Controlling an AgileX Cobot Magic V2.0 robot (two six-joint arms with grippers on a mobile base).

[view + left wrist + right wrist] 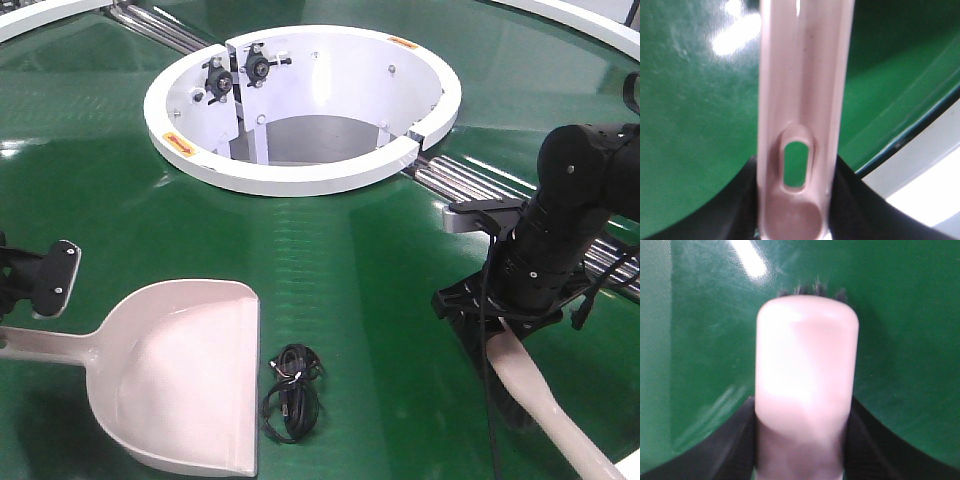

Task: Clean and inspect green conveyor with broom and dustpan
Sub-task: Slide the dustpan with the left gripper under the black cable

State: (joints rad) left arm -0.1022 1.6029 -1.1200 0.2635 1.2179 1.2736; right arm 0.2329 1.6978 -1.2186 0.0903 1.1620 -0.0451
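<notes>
Surface: green conveyor (360, 260), a glossy dark belt, with a white ring hub (300, 178) at top centre and silver rollers (470, 185) in the seam to the right of the hub.
Dustpan: dustpan (190, 380) at the left front of the surface, its straight mouth edge facing right and its handle reaching to the left edge of the front view; whether the scoop rests flat cannot be told.
Left tool: left tool (797, 170) pressed together on the dustpan's handle; its black fingers (740, 205) touch both sides of the handle beside the hang hole (794, 162).
Broom: broom (560, 410) at the right front, its beige handle slanting toward the lower right corner; dark bristles (812, 290) show past the far end of its head, over the belt; contact with the surface cannot be told.
Right tool: right tool (805, 410) pinching the broom, with its fingers (735, 440) tight against both sides.
Cable: black cable coil (292, 392) lying on the surface just beside the dustpan's mouth, with a narrow gap between.
</notes>
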